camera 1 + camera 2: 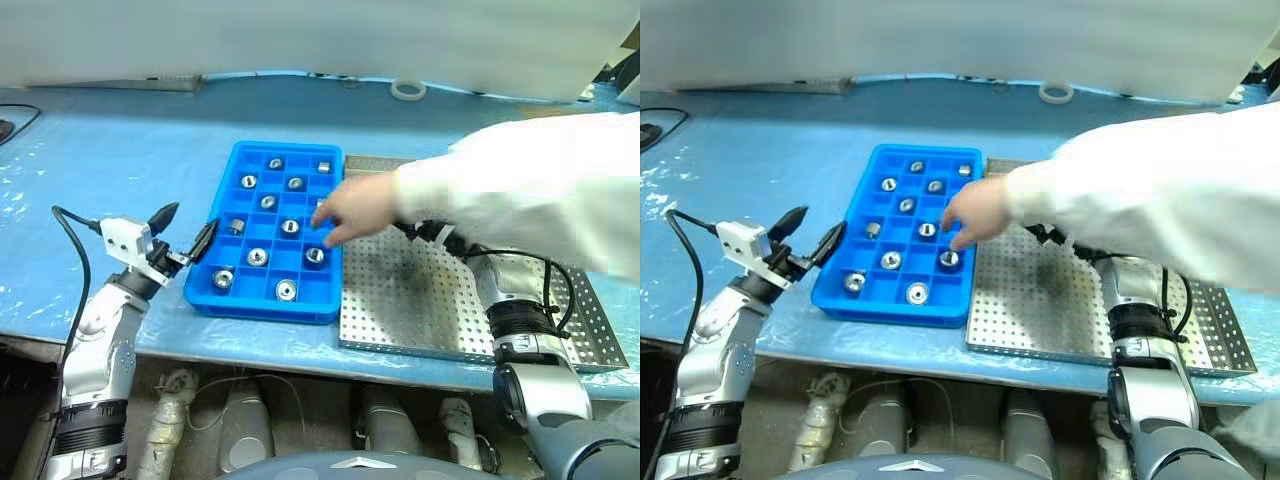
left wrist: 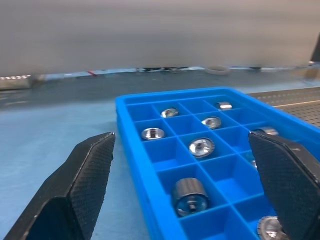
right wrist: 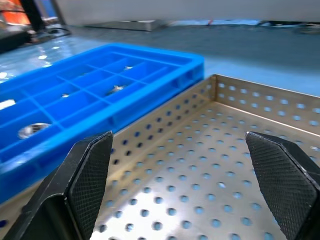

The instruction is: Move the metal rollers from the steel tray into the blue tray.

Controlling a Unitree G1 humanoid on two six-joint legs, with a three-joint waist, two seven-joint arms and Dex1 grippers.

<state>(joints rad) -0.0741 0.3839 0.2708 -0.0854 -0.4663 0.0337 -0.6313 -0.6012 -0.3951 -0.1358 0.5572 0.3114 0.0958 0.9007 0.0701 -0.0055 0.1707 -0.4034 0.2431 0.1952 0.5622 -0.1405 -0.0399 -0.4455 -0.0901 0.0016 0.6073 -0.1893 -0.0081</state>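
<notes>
The blue tray [image 1: 228, 193] lies left of the steel tray [image 1: 440, 300], their long sides touching. Several metal rollers sit in its compartments, one [image 1: 286, 290] in the near row, another [image 2: 190, 194] close before my left fingers. My left gripper [image 1: 185, 230] stands open at the blue tray's left side, one finger [image 2: 92, 165] outside the wall and the other over the compartments. My right gripper [image 3: 179, 137] is open just above the steel tray's perforated floor [image 3: 200, 175]; from the head it is mostly hidden under a person's sleeve. The person's hand [image 1: 355, 210] reaches over the blue tray's right side.
A white tape ring [image 1: 408, 90] lies at the back of the blue-covered table [image 1: 120, 150]. A black cable [image 1: 20, 120] runs at the far left. The person's white sleeve [image 1: 520, 190] crosses above the steel tray. The table's front edge is close below both trays.
</notes>
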